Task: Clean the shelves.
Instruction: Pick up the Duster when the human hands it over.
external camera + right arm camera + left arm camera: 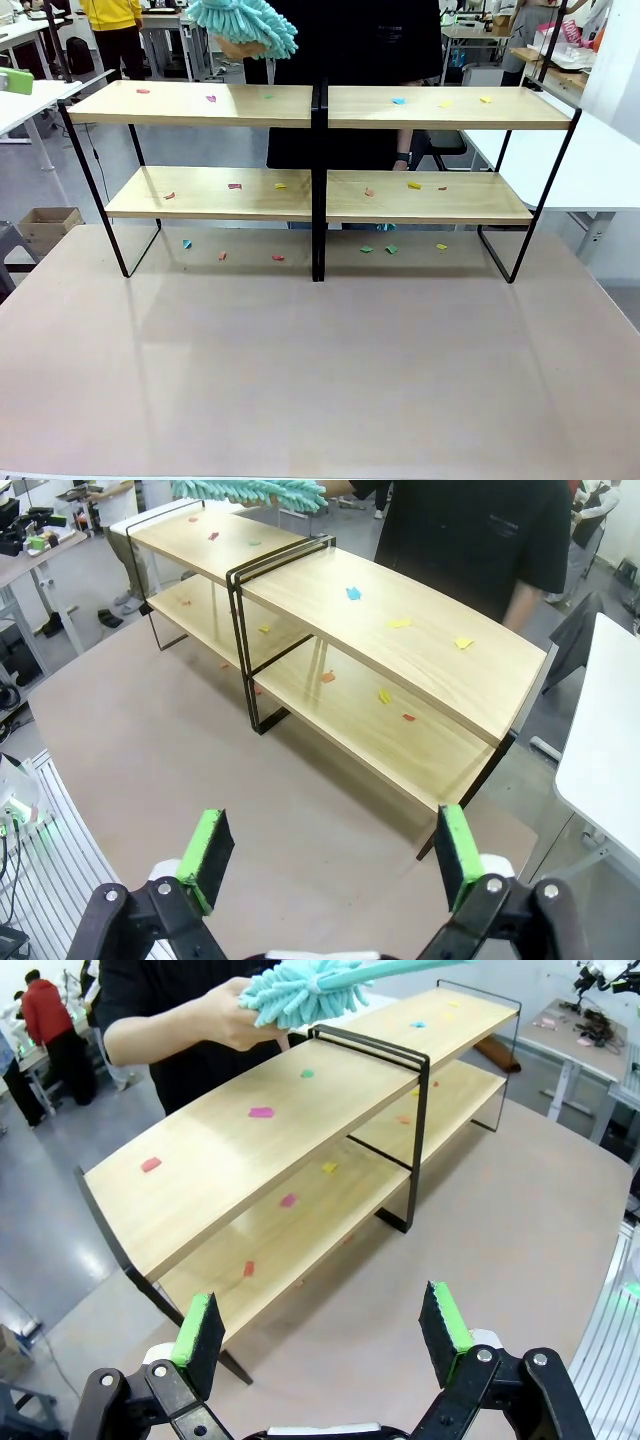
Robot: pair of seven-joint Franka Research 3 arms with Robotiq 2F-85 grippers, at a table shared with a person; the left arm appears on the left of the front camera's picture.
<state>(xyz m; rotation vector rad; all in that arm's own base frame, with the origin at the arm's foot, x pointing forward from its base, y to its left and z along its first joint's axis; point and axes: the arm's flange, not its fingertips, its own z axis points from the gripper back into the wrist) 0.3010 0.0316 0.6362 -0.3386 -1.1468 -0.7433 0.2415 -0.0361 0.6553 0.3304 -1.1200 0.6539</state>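
Note:
The shelves (pixel 230 105) stand across the far half of the table, two light wooden tiers on a thin black frame (pixel 318 180). Small coloured paper scraps (pixel 211 98) lie scattered on both boards and on the table beneath. A person in black stands behind the rack and holds a teal fluffy duster (pixel 245 25) above the top board's left unit. The shelves (pixel 250 1135) and the duster (pixel 300 990) also appear in the left wrist view, where my left gripper (pixel 325 1330) stands open above the table. My right gripper (pixel 330 855) is open too, facing the shelves (pixel 400 630).
The beige table (pixel 320 370) stretches bare in front of the rack. White tables (pixel 610 160) stand to the right and far left. A cardboard box (pixel 45 225) sits on the floor at left. Other people work at benches in the background.

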